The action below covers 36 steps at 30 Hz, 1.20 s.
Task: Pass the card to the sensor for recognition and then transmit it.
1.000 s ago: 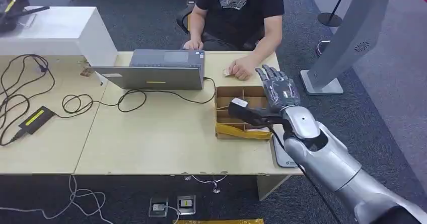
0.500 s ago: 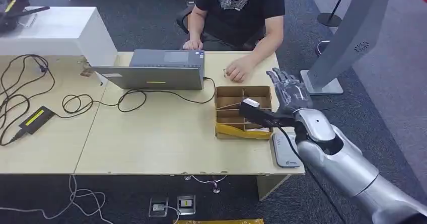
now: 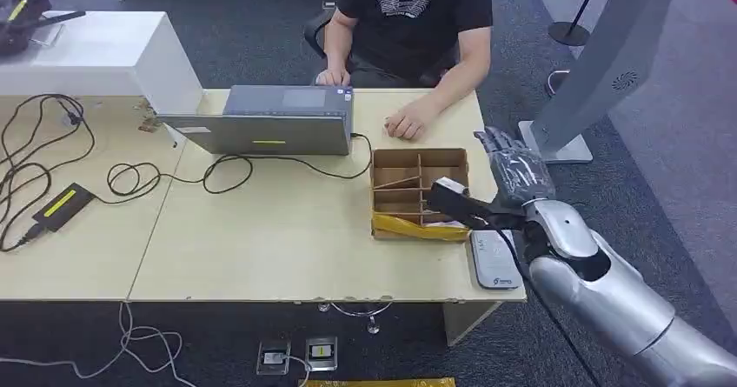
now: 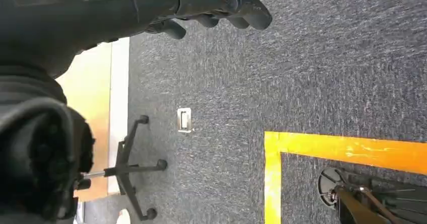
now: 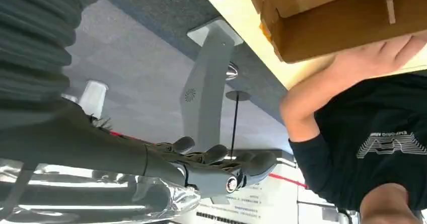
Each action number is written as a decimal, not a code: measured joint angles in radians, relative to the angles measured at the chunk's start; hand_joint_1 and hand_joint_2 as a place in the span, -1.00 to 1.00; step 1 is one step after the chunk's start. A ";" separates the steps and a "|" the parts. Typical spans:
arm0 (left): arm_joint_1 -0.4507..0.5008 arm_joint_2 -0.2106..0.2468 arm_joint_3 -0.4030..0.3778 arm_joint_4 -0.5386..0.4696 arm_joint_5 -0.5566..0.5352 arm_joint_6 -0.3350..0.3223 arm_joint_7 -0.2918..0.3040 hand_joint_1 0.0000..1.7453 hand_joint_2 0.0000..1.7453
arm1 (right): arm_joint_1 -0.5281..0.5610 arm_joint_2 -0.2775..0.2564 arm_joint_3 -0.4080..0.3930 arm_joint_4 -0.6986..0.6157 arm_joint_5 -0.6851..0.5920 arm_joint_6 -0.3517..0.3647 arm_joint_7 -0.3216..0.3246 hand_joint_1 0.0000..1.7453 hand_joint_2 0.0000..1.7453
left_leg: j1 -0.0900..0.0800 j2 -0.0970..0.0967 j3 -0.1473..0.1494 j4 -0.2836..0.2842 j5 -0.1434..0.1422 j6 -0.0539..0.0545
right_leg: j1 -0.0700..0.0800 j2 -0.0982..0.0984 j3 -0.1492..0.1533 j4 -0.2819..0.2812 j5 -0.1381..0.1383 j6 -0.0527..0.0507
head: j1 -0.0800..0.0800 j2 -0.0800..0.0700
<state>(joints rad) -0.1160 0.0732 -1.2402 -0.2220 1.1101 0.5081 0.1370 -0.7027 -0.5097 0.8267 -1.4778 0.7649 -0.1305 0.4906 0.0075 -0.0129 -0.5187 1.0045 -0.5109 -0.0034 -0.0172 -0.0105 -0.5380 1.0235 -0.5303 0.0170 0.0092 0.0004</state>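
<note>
No card to be picked out anywhere; too small to tell where it is. Flat grey sensor (image 3: 495, 263) lying at 5 o'clock of the cardboard box, right at the edge of the tabletop (image 3: 287, 222), probably set there for an easy reach by the right arm. Right hand (image 3: 513, 168) hovering at 3 o'clock of the box, out past the edge, fingers (image 3: 491, 139) stretched straight and apart, gripping nothing, so card already passed on by the look of it. Person's hand (image 3: 405, 126) resting at 12 o'clock of the box beside the laptop (image 3: 261, 130), no telling whether it has the card. Left hand (image 4: 151, 7) hanging over carpet, fingers loosely parted, nothing in them.
</note>
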 joint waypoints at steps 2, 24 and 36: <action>0.000 0.000 0.000 0.000 0.002 0.003 0.000 -1.00 -1.00 | 0.011 -0.004 0.001 -0.003 -0.001 -0.006 0.001 -1.00 1.00 | 0.000 0.000 0.000 0.000 0.000 0.000 | 0.000 0.000 0.000 0.000 0.000 0.000 | 0.000 0.000; -0.001 -0.001 0.000 0.000 -0.011 0.015 0.005 -1.00 -1.00 | 0.123 -0.006 0.095 0.050 -0.133 -0.148 0.012 -1.00 1.00 | 0.000 0.000 0.000 0.000 0.000 0.000 | 0.000 0.000 0.000 0.000 0.000 0.000 | 0.000 0.000; -0.001 -0.001 0.000 0.000 -0.016 0.014 0.005 -1.00 -1.00 | 0.130 -0.004 0.156 0.095 -0.187 -0.256 -0.006 -1.00 1.00 | 0.000 0.000 -0.001 0.000 0.000 0.000 | 0.000 0.000 0.000 0.000 0.000 0.000 | 0.000 0.000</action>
<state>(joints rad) -0.1166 0.0725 -1.2398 -0.2224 1.0941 0.5222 0.1423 -0.5725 -0.5138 0.9827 -1.3825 0.5779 -0.3865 0.4848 0.0075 -0.0130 -0.5195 1.0043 -0.5109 -0.0034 -0.0172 -0.0107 -0.5382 1.0236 -0.5303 0.0170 0.0088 0.0000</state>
